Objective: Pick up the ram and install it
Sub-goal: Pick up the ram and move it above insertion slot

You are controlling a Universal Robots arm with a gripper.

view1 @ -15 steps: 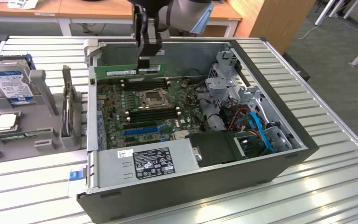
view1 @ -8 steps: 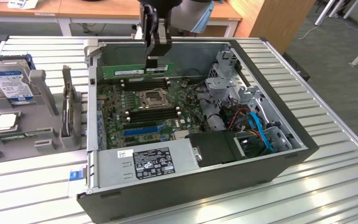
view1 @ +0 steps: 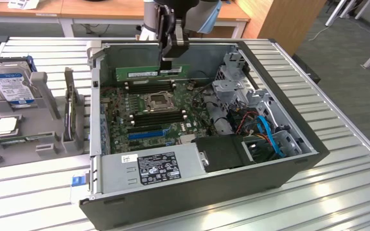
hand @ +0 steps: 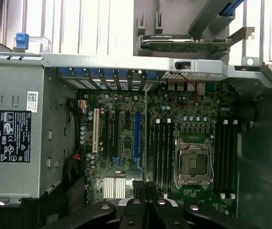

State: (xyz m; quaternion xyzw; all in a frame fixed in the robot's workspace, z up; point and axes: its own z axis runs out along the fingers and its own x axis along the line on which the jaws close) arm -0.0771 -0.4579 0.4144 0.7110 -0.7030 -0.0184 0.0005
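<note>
In the exterior view the ram, a long green stick with a white label, hangs level above the far end of the open computer case. My gripper is shut on the ram a little to the right of its middle in the exterior view. Below it lie the black memory slots and the CPU socket on the motherboard. In the wrist view my gripper is closed over the board beside the memory slots and the socket. There the ram itself is hard to make out between the fingers.
The power supply fills the case's near end, with cables and drive cages on the exterior view's right. A blue slot lies on the board. Outside the case, a grey holder carries a hard drive and an upright card.
</note>
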